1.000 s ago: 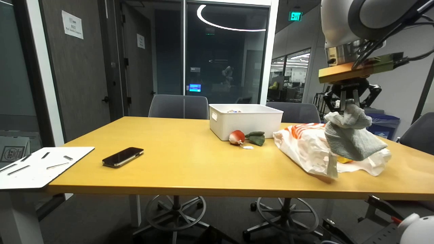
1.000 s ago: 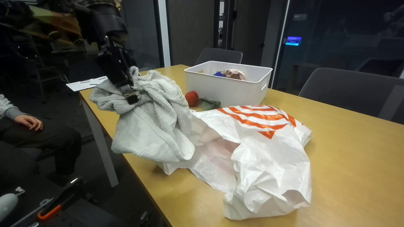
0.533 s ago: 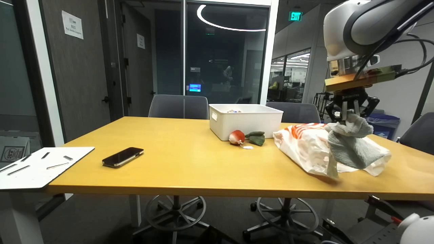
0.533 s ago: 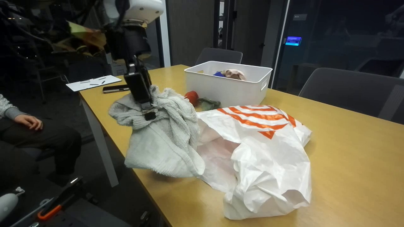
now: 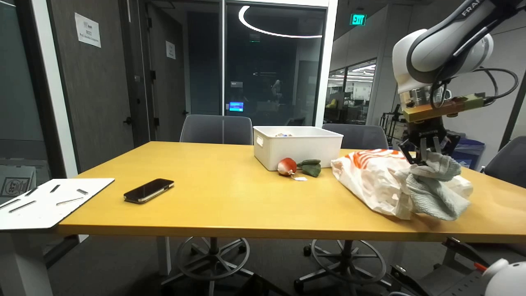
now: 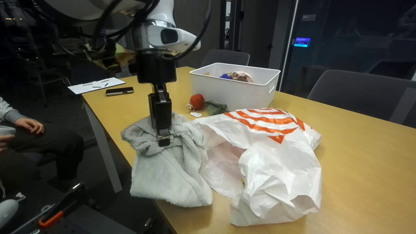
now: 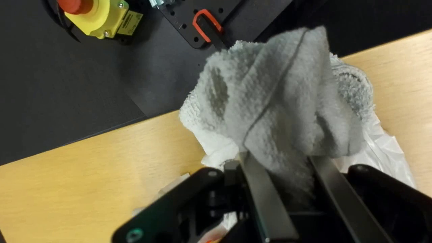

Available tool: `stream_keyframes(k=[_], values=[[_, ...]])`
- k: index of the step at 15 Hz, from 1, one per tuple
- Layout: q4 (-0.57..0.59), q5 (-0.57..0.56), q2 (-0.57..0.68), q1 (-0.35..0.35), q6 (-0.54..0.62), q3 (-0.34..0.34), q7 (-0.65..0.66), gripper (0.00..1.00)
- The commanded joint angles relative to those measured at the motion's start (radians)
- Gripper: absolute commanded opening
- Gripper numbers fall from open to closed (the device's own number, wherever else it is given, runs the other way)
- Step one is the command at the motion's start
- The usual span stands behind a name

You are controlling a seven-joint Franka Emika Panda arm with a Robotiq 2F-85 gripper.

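Observation:
My gripper [image 5: 425,158] is shut on a bunched light grey towel [image 5: 439,199], which shows in both exterior views. In an exterior view the fingertips [image 6: 164,138] press into the folds of the towel [image 6: 172,177]. The towel hangs down low over the table near its edge; I cannot tell whether its lower corner touches the table. In the wrist view the towel [image 7: 287,91] bulges up between the fingers [image 7: 276,157] and beyond them. A crumpled white plastic bag with orange stripes [image 6: 279,165] lies beside the towel, its opening facing it.
A white bin [image 6: 230,92] with cloth items stands behind the bag. A red onion-like ball [image 5: 287,166] and a green item [image 5: 311,169] lie before it. A phone [image 5: 148,191] and white board [image 5: 53,203] lie farther off. A yellow button box [image 7: 98,17] sits beyond the table edge.
My gripper has moved down with the towel held in it, bringing it close to the tabletop beside the bag. The phone and tagged red ball are no longer covered in an exterior view.

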Motion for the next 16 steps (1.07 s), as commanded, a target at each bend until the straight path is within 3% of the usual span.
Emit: stream_keyframes(k=[1,4,8,14,16], values=[[0.121,0.014,0.127,0.002,-0.071,0.009,-0.146,0.04],[0.199,0.032,0.201,0.018,-0.065,0.002,-0.277,0.04],[0.282,0.240,0.270,0.022,-0.019,-0.041,-0.476,0.04],[0.424,0.574,0.431,0.003,-0.174,-0.094,-0.690,0.04],[0.463,0.615,0.479,-0.008,-0.231,-0.102,-0.678,0.04]])
